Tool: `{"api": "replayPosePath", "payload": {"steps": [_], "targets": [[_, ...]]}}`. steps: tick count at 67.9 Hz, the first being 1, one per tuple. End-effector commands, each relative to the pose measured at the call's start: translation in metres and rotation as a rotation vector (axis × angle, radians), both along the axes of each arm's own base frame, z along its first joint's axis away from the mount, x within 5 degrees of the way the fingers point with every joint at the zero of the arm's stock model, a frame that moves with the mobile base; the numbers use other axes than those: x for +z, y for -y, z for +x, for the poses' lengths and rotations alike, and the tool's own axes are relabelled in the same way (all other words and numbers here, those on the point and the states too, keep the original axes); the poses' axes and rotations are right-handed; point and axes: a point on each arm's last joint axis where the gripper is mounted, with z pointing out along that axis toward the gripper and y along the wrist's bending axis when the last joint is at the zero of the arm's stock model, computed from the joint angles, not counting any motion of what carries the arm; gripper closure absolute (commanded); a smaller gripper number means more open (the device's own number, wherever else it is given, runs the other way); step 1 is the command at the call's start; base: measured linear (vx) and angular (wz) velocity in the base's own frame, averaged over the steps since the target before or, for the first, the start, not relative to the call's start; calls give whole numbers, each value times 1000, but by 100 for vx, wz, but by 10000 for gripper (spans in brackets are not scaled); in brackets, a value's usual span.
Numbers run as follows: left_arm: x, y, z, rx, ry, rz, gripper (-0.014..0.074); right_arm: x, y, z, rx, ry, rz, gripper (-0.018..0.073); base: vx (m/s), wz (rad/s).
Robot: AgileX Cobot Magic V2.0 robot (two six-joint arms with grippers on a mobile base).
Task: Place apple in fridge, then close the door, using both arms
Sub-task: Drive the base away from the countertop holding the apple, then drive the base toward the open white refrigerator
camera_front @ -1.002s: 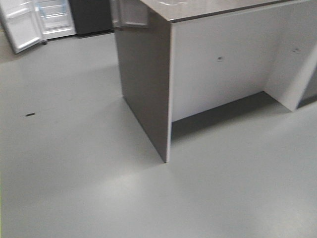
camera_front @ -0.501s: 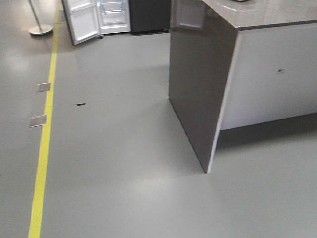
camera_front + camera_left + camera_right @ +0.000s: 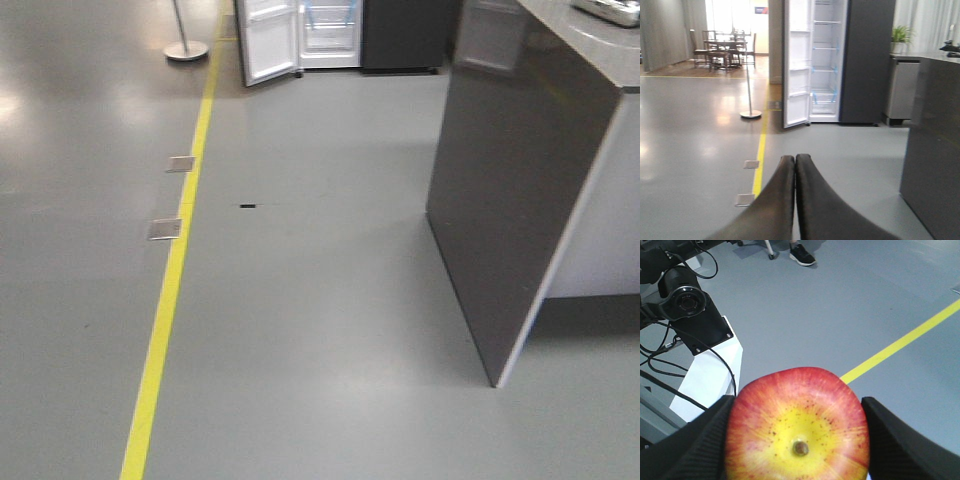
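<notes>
My right gripper (image 3: 797, 440) is shut on the red and yellow apple (image 3: 797, 425), its black fingers pressed to both sides. My left gripper (image 3: 795, 160) is shut and empty, pointing across the floor at the fridge (image 3: 867, 60). The dark grey fridge stands far ahead with its white shelved interior (image 3: 825, 55) showing. Its door (image 3: 796, 65) stands swung open to the left, white inside. In the front view the fridge (image 3: 400, 30) and open door (image 3: 265, 38) sit at the top edge, far off. Neither arm shows in the front view.
A grey counter block (image 3: 520, 200) stands close on the right, also in the left wrist view (image 3: 935, 145). A yellow floor line (image 3: 175, 270) runs on the left, with two floor plates (image 3: 166, 229) beside it. A stanchion post (image 3: 750, 90) stands left of the door.
The front view has swung left: the counter has slid to the right of the picture, the fridge has moved toward the top middle, and the yellow line has come into view.
</notes>
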Motion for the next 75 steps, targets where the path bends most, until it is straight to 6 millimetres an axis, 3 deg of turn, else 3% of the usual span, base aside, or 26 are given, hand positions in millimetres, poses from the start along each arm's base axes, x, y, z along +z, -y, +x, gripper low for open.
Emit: {"api": "replayPosePath", "payload": {"steps": [1,75], "targets": [[4,0,-1,-1,79,-5,603,11,-3,-1,19,10,64,363,12,37],[4,0,-1,-1,79,-5,603,11,-3,-1,19,10,64,363,16,18]]}}
